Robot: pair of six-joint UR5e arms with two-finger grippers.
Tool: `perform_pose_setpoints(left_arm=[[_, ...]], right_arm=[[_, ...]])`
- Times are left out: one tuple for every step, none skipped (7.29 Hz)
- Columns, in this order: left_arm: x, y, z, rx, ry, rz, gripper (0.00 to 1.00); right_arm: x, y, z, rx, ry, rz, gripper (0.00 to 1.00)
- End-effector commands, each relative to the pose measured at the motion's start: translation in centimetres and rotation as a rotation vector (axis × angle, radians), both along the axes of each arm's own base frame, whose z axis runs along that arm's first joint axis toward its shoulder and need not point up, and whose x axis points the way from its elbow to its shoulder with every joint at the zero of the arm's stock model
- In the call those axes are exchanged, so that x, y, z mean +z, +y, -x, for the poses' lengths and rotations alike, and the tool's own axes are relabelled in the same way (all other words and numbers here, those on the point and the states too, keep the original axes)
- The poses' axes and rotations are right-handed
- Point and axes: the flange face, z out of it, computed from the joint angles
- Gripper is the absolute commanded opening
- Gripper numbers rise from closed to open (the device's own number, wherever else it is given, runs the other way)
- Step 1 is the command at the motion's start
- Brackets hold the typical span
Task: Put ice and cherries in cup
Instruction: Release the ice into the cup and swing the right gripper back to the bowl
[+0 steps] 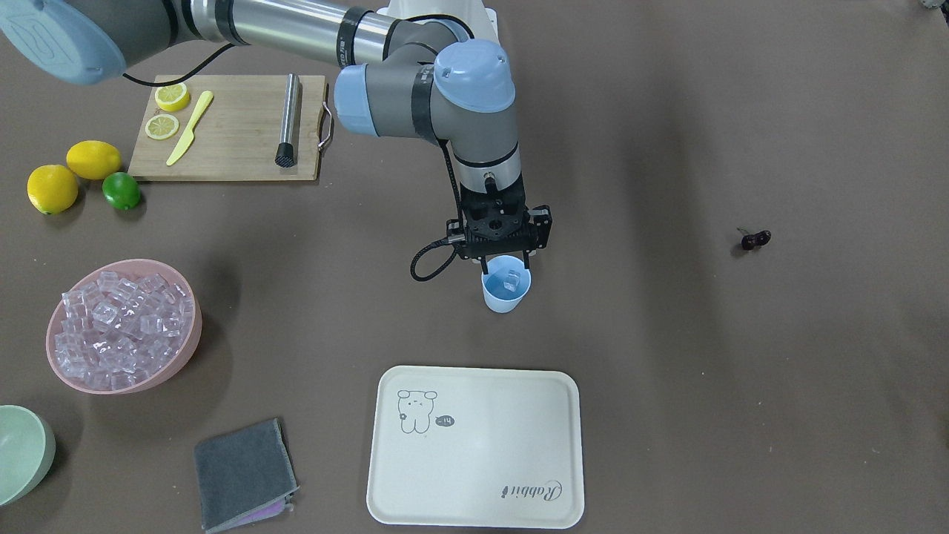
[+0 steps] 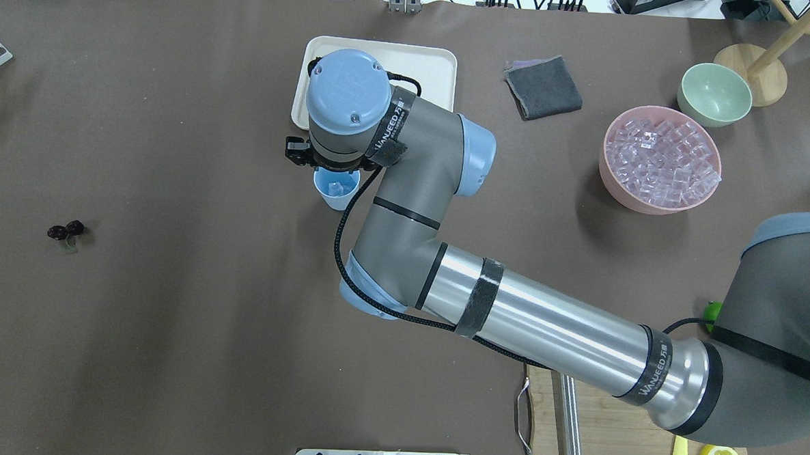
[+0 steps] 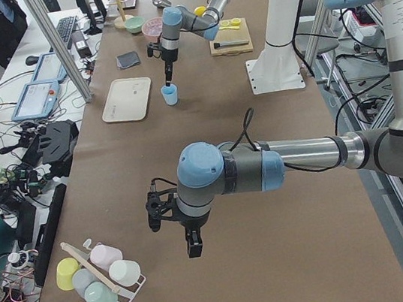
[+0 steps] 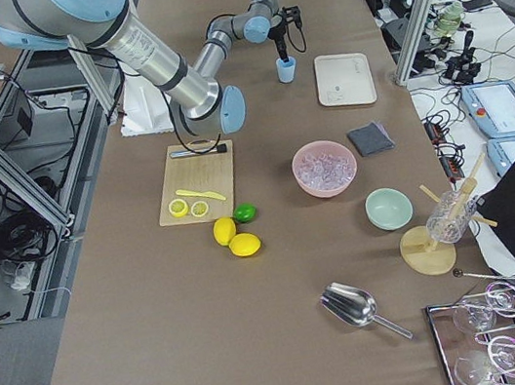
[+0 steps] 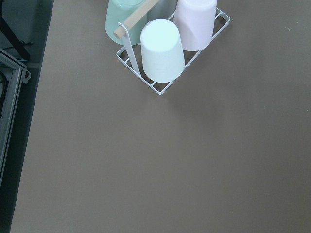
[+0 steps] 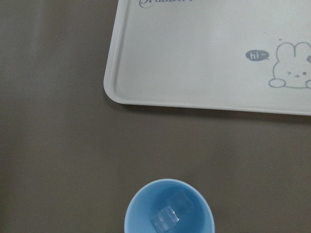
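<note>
The light blue cup (image 1: 506,295) stands upright mid-table, just in front of the white tray. Two clear ice cubes lie inside it, as the right wrist view also shows (image 6: 169,213). My right gripper (image 1: 506,262) hangs directly above the cup's rim, open and empty, a finger at each side. More ice (image 1: 122,326) fills the pink bowl (image 1: 182,360). The cherries (image 1: 756,239) lie alone on the table, far off on my left side (image 2: 65,230). My left gripper (image 3: 193,245) shows only in the exterior left view; I cannot tell if it is open or shut.
A white tray (image 1: 474,445), a grey cloth (image 1: 241,475) and a pale green bowl (image 1: 22,452) lie along the far side. A cutting board (image 1: 230,126) holds lemon slices, a knife and a muddler, with two lemons and a lime (image 1: 121,190) beside it. A wire rack of cups (image 5: 163,48) sits below my left wrist.
</note>
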Motion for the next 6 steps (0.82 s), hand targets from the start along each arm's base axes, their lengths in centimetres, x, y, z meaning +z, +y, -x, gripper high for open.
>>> perform_pose_setpoints(left_arm=[[0.0, -0.1, 0.0, -0.001, 0.0, 0.001, 0.98], [-0.1, -0.1, 0.0, -0.001, 0.0, -0.001, 0.98], [-0.2, -0.1, 0.0, -0.001, -0.001, -0.004, 0.98], [-0.2, -0.1, 0.0, -0.001, -0.001, -0.004, 0.98], [-0.3, -0.1, 0.0, -0.001, -0.001, -0.007, 0.98], [-0.5, -0.1, 0.0, -0.001, -0.002, -0.008, 0.98]], right_arm=[[4.2, -3.4, -6.2, -0.096, 0.104, -0.022, 0.85], [8.3, -2.6, -11.5, -0.167, 0.184, -0.084, 0.85], [12.3, -2.7, -17.6, -0.247, 0.273, -0.142, 0.85], [15.2, -3.7, -23.1, -0.318, 0.367, -0.189, 0.85], [20.2, -3.9, -27.5, -0.37, 0.436, -0.211, 0.85], [25.2, -4.1, -32.3, -0.421, 0.487, -0.251, 0.85]])
